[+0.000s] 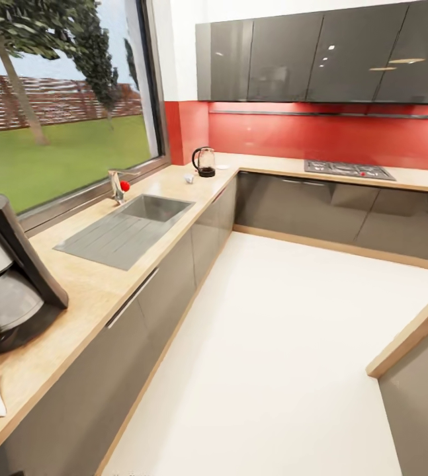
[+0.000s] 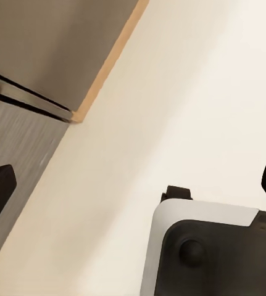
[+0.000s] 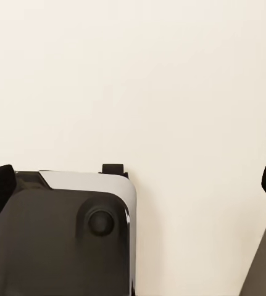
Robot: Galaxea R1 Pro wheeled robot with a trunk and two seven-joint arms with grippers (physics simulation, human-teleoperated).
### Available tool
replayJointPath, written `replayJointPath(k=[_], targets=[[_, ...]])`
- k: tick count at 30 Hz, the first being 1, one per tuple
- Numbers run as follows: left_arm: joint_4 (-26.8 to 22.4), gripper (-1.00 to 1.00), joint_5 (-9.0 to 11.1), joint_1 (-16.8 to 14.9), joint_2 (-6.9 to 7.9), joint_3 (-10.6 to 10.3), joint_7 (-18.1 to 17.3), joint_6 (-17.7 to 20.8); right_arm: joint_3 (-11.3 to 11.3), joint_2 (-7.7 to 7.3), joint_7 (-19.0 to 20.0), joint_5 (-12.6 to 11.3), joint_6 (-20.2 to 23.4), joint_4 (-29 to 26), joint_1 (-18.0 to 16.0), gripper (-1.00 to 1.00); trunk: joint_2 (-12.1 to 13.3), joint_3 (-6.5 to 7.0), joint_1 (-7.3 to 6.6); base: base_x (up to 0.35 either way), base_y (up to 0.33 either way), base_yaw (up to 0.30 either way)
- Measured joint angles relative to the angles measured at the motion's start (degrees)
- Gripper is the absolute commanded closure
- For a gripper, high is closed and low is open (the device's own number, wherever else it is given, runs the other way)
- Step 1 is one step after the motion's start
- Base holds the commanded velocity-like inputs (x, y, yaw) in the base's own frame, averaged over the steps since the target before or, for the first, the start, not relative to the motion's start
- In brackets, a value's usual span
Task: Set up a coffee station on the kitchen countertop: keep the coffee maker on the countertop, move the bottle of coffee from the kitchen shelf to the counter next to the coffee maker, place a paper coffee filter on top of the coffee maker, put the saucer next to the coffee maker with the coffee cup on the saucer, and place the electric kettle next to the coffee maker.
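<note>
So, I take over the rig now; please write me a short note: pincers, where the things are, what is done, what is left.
Left pincer: open, holding nothing, above the floor.
Right pincer: open, holding nothing.
Black coffee maker with glass carafe: on the wooden countertop, near end.
Clear electric kettle with black base: far corner of the counter, past the steel sink.
Small white cup-like object near the kettle; too small to identify.
Done: coffee maker in place.
Left: apparently all the rest.

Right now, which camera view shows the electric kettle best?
The head view: the kettle stands whole on the far corner of the counter, small but unblocked. The wrist views look down at the pale floor and the robot's base instead.
</note>
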Motion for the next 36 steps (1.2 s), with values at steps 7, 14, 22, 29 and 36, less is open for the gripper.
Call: replayJointPath(k=[7, 14, 22, 29, 36], targets=[[0.0, -1.0, 0.1, 0.0, -0.02, 0.1, 0.1, 0.0, 0.0, 0.0, 0.0, 0.0, 0.0, 0.0, 0.0, -1.0, 0.0, 0.0, 0.0, 0.0, 0.0, 0.273], [-0.1, -1.0, 0.1, 0.0, 0.06, 0.2, 0.2, 0.0, 0.0, 0.0, 0.0, 0.0, 0.0, 0.0, 0.0, -1.0, 0.0, 0.0, 0.0, 0.0, 0.0, 0.278], [-0.1, -1.0, 0.1, 0.0, 0.08, 0.2, 0.2, 0.0, 0.0, 0.0, 0.0, 0.0, 0.0, 0.0, 0.0, -1.0, 0.0, 0.0, 0.0, 0.0, -0.009, 0.278], [0.0, -1.0, 0.1, 0.0, 0.08, 0.1, 0.2, 0.0, 0.0, 0.0, 0.0, 0.0, 0.0, 0.0, 0.0, -1.0, 0.0, 0.0, 0.0, 0.0, -0.192, 0.278], [0.0, -1.0, 0.1, 0.0, 0.08, 0.1, 0.2, 0.0, 0.0, 0.0, 0.0, 0.0, 0.0, 0.0, 0.0, -1.0, 0.0, 0.0, 0.0, 0.0, -0.022, 0.278]])
